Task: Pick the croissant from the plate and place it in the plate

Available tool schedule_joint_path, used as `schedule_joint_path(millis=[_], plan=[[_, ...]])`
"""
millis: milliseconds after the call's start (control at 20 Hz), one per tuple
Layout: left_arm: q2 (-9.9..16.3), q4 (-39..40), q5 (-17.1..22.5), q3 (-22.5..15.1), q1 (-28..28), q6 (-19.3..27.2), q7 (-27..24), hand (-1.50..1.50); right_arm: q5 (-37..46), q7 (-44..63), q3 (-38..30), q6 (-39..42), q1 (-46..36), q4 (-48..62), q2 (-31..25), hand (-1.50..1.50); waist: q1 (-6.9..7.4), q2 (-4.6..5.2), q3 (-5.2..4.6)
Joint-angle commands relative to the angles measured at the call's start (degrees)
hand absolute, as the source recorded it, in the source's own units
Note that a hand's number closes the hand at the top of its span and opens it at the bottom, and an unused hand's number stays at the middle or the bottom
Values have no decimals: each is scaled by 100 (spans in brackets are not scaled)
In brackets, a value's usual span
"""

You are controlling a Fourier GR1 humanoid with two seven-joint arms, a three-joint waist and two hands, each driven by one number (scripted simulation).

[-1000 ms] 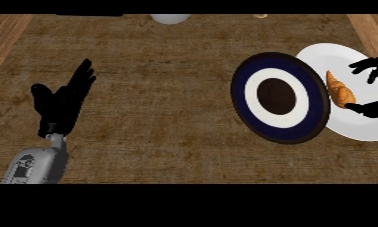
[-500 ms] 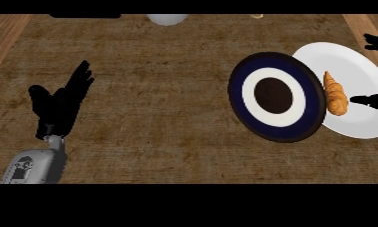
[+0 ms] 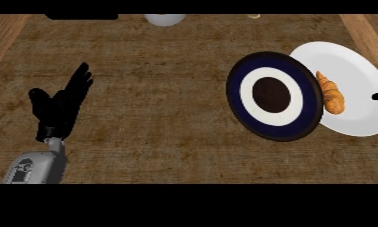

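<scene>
Croissant on white plate, at its left rim, touching dark-blue plate; long axis runs top-to-bottom. Left hand far left, fingers straight, holding nothing, resting. Right hand barely visible at right edge, nearer; fingers indeterminate.

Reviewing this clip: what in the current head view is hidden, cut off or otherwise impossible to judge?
- Right hand: only a dark sliver at the right edge; open or shut cannot be told.
- White plate: right part cut by the edge, left rim overlapped by the dark blue plate.
- Croissant: its left side meets the blue plate's rim; overlap or contact unclear.
- Pale round object at the top: cropped, unidentifiable.
</scene>
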Motion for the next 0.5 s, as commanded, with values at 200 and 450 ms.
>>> schedule_joint_path(millis=[200, 450], plan=[[-45, -266, -89, -94, -42, 35, 211, 0, -512, -215, -130, 1840, 176, 444, -623, -150, 75, 42, 17], [-96, 12, -60, -14, 28, -51, -146, 0, -606, -429, -77, 1753, 254, 426, -649, -150, 90, 59, 17]])
